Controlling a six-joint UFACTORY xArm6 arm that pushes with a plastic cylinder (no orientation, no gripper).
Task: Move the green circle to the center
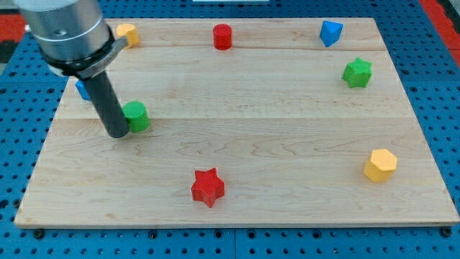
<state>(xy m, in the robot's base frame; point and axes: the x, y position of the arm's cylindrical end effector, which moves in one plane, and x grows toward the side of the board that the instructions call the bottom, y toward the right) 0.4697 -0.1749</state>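
The green circle (136, 116) is a short green cylinder on the wooden board (287, 158), at the view's left, a little above mid-height. My tip (117, 132) rests on the board right against the circle's left side, touching or nearly touching it. The dark rod rises from there up to the grey arm body at the view's top left, which hides part of the board behind it.
A blue block (83, 89) is partly hidden behind the rod. A yellow block (128, 34), a red cylinder (223, 37) and a blue block (330, 32) line the top edge. A green star (357, 73), a yellow hexagon (380, 165) and a red star (208, 187) lie elsewhere.
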